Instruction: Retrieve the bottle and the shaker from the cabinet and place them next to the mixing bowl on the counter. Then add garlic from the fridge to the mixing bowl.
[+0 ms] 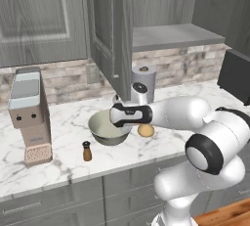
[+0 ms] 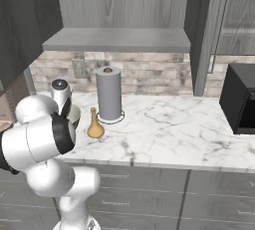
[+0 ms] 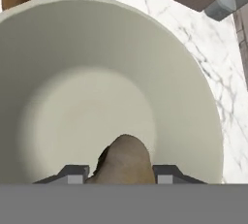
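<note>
Fingers [image 3: 119,173] clamped on garlic [image 3: 124,160], hand poised above mixing bowl [image 3: 193,87]

No readable txt, labels, brands, nos. or signs anywhere. Coffee machine [image 1: 30,115], left of the bowl [image 1: 108,128]: plain front, 2 dark dots, no lettering. Shaker [image 1: 87,151], in front of bowl: no label. Bottle [image 2: 94,124], right of bowl: plain, no label. Paper towel roll [image 2: 109,94], behind bowl: blank. Microwave [image 2: 240,99], far right of bowl: dark, no markings legible. Cabinet doors [image 1: 41,17] above bowl: bare wood grain.
</note>
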You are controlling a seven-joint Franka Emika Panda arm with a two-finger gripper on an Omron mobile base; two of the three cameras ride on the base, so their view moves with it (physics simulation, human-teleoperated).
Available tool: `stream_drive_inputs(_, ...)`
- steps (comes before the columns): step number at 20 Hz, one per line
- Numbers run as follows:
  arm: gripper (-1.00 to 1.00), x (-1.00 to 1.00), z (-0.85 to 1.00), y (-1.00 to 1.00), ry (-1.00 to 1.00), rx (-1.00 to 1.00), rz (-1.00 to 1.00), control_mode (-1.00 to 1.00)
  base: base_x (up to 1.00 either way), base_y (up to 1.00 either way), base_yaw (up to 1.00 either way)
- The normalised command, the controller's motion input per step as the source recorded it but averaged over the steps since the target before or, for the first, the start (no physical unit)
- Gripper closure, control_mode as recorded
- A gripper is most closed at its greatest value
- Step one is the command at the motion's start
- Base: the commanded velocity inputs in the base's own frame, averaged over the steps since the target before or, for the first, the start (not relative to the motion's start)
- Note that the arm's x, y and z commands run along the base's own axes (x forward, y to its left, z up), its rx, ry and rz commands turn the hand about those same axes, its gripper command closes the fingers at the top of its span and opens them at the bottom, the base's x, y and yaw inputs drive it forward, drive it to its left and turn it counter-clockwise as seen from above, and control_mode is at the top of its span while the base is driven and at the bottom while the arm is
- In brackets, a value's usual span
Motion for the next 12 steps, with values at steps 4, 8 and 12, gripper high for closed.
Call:
stream_drive_inputs(4, 1.0, 0.0, -0.13, 0.09, 0.02, 0.0, 0.0, -1.0, 0.0, 0.0, 0.0)
stream_drive_inputs(8, 1.0, 0.01, -0.07, 0.06, 0.0, 0.0, 0.0, -1.0, 0.0, 0.0, 0.0)
stream_drive_inputs(12, 1.0, 0.06, 0.0, 0.0, 0.0, 0.01, 0.0, -1.0, 0.0, 0.0, 0.0)
